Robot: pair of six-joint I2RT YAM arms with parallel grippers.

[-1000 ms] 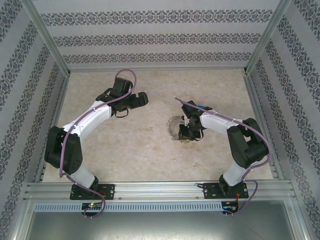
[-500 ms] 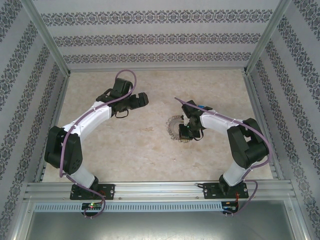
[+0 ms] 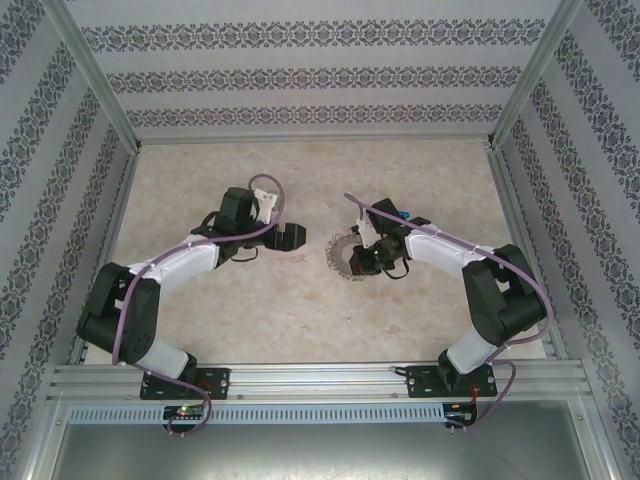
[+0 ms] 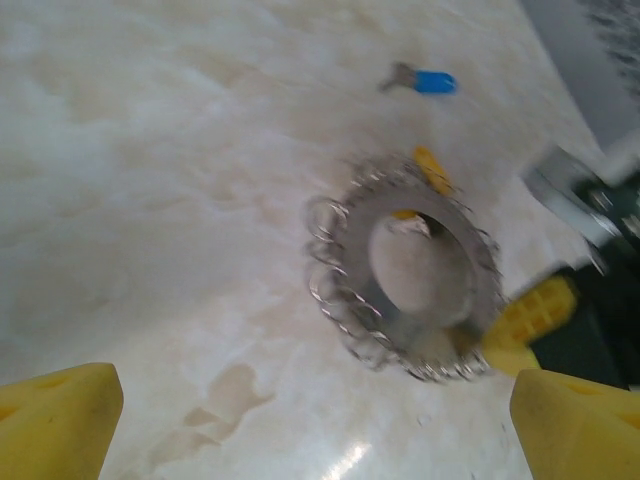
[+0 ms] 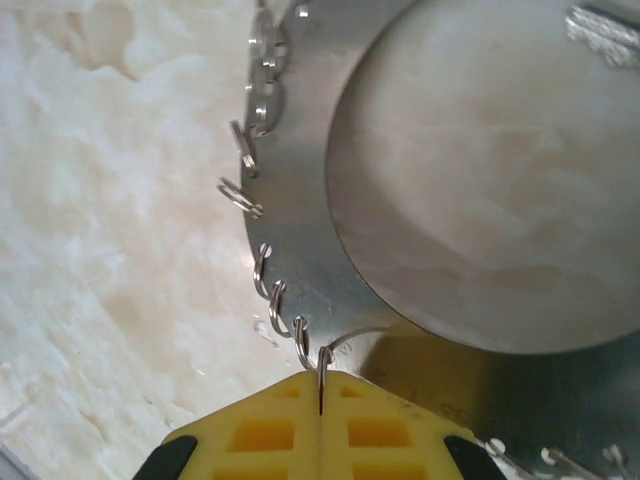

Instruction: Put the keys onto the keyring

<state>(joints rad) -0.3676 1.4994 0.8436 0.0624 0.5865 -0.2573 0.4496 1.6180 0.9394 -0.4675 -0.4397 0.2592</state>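
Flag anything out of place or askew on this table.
The blue key lies loose on the table, apart from the keyring, while the yellow key sits at its rim. The right claw is shut on one wire loop of the fringe. Nothing looks spilled or damaged.

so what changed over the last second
The left end effector swung nearer the keyring, wide open. The right end effector pinched shut on one of its wire loops. The keyring shifted slightly left with it, while the blue key stayed put.
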